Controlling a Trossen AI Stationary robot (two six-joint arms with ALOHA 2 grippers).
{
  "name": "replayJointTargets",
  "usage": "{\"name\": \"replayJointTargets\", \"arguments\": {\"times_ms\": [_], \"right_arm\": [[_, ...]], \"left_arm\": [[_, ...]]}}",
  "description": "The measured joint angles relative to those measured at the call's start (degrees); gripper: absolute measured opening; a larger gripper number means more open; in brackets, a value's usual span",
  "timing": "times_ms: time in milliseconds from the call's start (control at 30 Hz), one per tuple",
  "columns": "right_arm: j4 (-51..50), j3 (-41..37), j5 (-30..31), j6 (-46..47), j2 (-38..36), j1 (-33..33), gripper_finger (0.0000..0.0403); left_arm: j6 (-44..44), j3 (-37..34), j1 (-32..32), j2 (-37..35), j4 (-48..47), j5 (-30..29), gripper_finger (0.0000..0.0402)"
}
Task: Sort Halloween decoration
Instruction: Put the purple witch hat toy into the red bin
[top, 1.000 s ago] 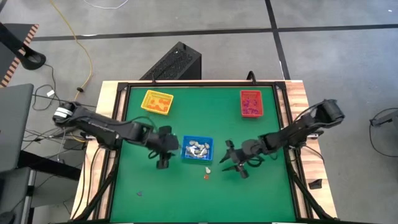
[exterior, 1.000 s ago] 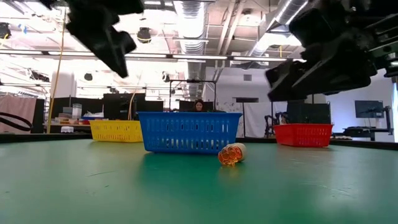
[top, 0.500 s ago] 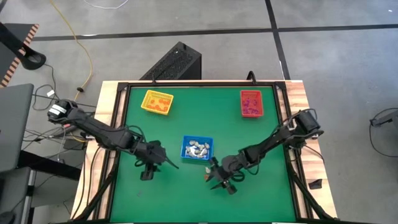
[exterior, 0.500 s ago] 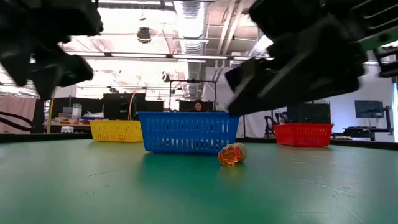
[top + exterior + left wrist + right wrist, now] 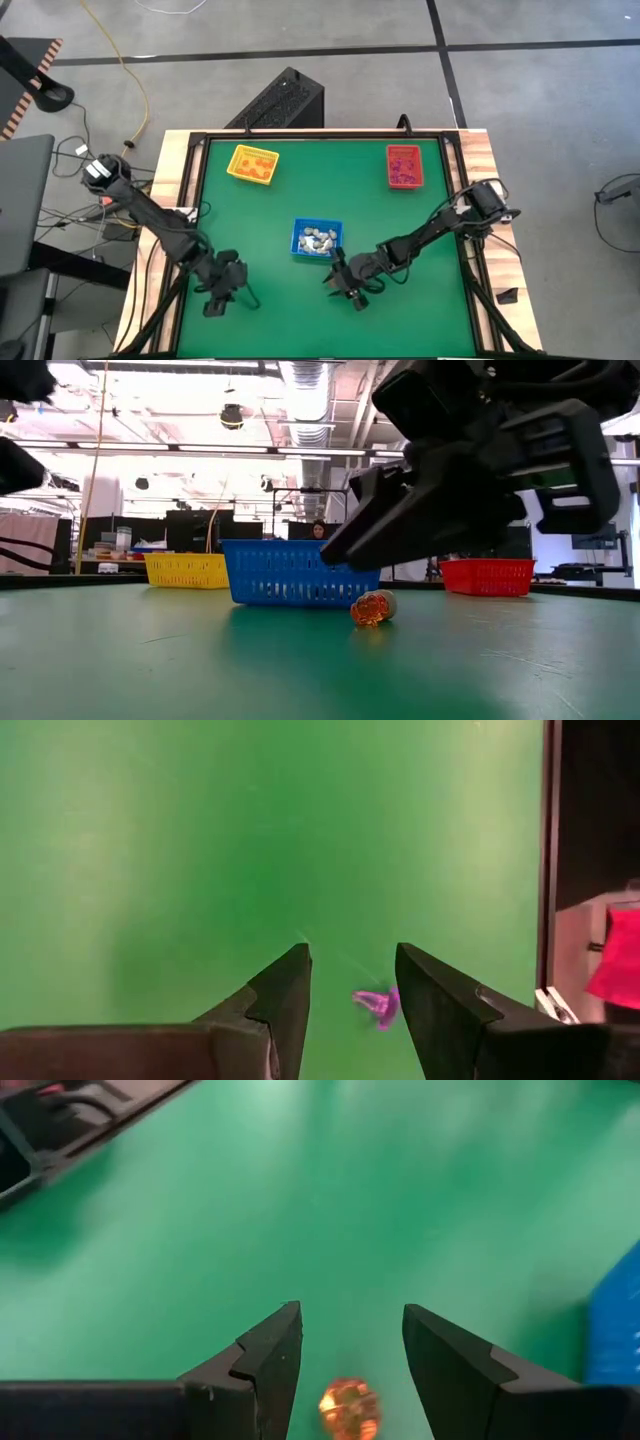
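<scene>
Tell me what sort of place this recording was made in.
Likely a large open lab or workshop, not a home. The low view shows exposed ceiling ducts and pipes with strip lights, and benches with monitors behind the green table. From above, bare concrete floor and trailing cables surround it.

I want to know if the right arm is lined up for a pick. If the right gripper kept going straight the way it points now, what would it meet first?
Probably the orange trinket: it lies on the green mat right between the open fingers of the right gripper. Nothing else shows in that line, though depth is hard to judge.
</scene>
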Motion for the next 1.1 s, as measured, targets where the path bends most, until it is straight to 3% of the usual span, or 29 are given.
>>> {"name": "replayJointTargets", "arguments": {"times_ms": [133, 600, 1100], "right_arm": [[-0.35, 0.49, 5.17, -0.01, -0.11, 0.84, 0.0204], [-2.89, 6.16, 10.94, 1.78, -0.13, 4.54, 0.0204], [-4.4, 6.41, 10.99, 10.11, -0.18, 5.56, 0.0204]], "left_arm": [[-3.29, 0.0, -6.39, 0.02, 0.04, -4.75, 0.0137], [-10.27, 0.02, -22.64, 2.75, -1.28, -19.46, 0.0137], [-5.8, 0.16, -23.66, 14.53, 6.38, -17.61, 0.0137]]}}
